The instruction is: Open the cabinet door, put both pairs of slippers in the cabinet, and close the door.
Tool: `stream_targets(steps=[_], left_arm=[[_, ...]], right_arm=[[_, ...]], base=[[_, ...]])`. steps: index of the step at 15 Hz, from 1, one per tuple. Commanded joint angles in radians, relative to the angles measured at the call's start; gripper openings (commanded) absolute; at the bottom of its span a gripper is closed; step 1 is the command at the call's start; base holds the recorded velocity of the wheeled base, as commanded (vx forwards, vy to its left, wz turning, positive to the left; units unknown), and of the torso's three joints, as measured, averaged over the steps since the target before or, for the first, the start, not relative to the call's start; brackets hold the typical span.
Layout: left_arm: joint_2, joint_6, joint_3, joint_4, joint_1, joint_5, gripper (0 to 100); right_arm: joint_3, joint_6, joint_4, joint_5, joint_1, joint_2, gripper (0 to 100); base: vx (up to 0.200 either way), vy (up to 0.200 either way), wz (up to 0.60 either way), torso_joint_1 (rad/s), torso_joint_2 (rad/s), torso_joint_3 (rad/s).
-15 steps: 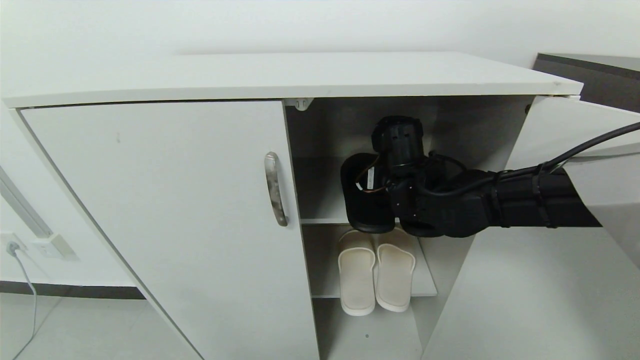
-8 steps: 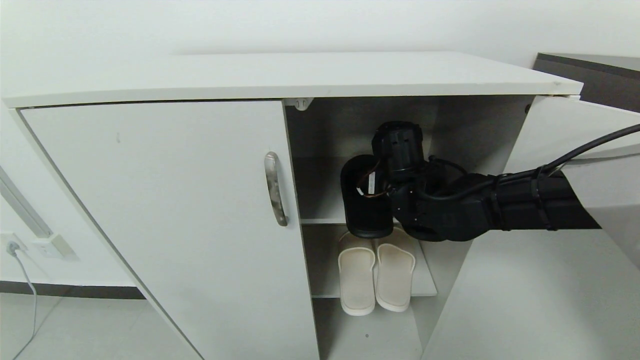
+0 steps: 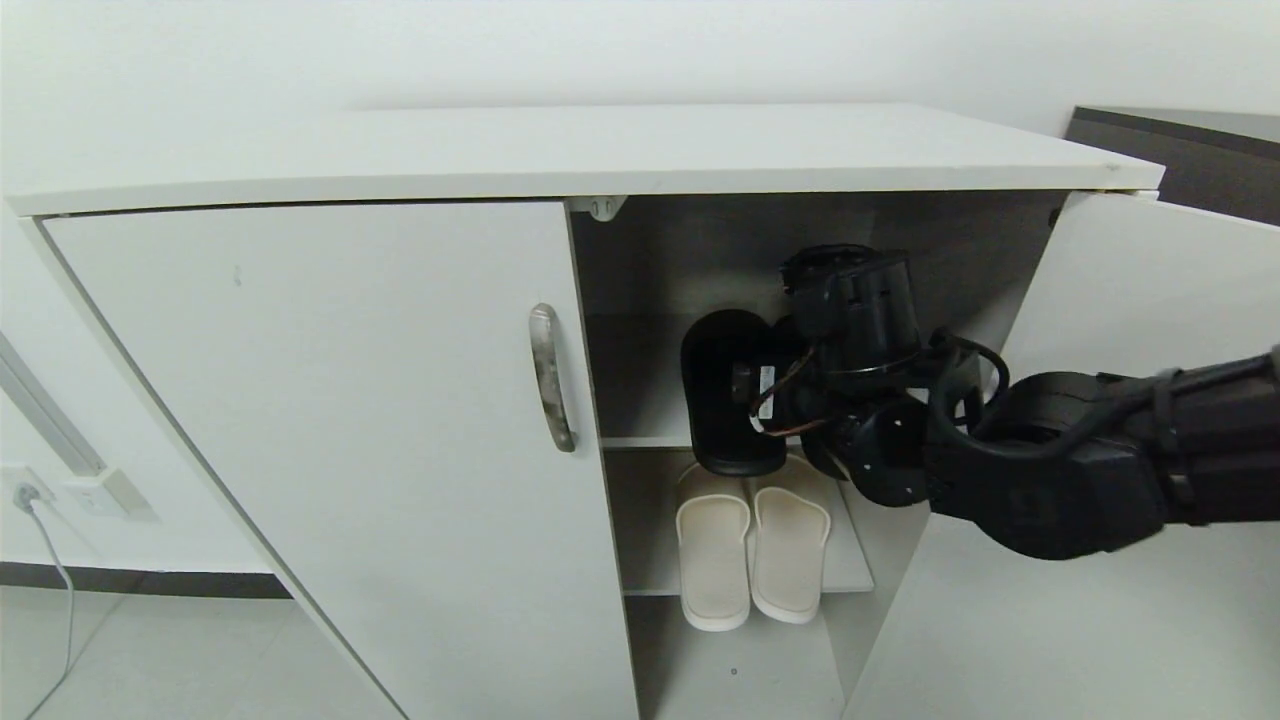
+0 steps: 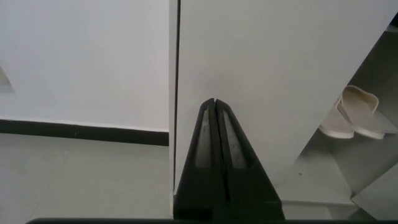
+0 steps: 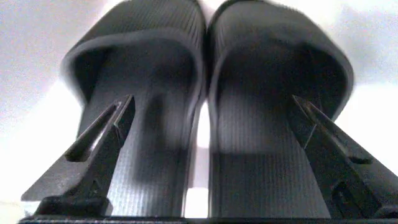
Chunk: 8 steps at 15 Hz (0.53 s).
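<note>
The cabinet point(image 3: 600, 150) stood with its left door point(image 3: 330, 420) shut, the handle point(image 3: 550, 378) close to that door's inner edge, and its right door point(image 3: 1150, 300) swung wide, leaving the right half open from top to bottom. The black slippers point(image 3: 715, 420) lay side by side on the upper shelf point(image 3: 645, 440), toes inward. In the head view their heel ends reached out past the shelf's front edge, and a strip of bare shelf showed between them and the edge of the shut door. The right arm came in through the opening from the right, between the slippers and the open door. The right hand point(image 5: 211, 99) was spread wide and gripped nothing, one finger point(image 5: 99, 155) over the outer side of each slipper; whether the fingers touched them could not be told. On the lower shelf point(image 3: 645, 520) sat the pale slippers point(image 3: 712, 550), together, heels likewise hanging over the front edge. The left hand point(image 4: 214, 102) was outside the cabinet, low before the shut left door, its fingers pressed flat together with nothing between them, above the grey floor point(image 4: 81, 174).
</note>
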Motion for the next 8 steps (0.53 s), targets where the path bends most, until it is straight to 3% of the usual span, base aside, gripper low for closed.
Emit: stream_targets(steps=[1, 4, 5, 8], left_arm=[[0.001, 0.0, 0.0, -0.001, 0.001, 0.0, 0], [0.001, -0.002, 0.0, 0.001, -0.001, 0.0, 0], [0.001, 0.0, 0.0, -0.001, 0.001, 0.0, 0], [0.001, 0.0, 0.0, -0.001, 0.001, 0.0, 0]], right_arm=[[0.186, -0.01, -0.075, 0.089, 0.059, -0.175, 100], [0.283, -0.067, -0.103, 0.171, 0.083, -0.243, 100], [0.289, -0.067, -0.103, 0.172, 0.085, -0.238, 0], [0.303, -0.066, -0.104, 0.175, 0.085, -0.212, 0]], base=[[0.0, 0.0, 0.0, 0.0, 0.0, 0.0], [0.0, 0.0, 0.0, 0.0, 0.0, 0.0], [0.0, 0.0, 0.0, 0.0, 0.0, 0.0], [0.0, 0.0, 0.0, 0.0, 0.0, 0.0]])
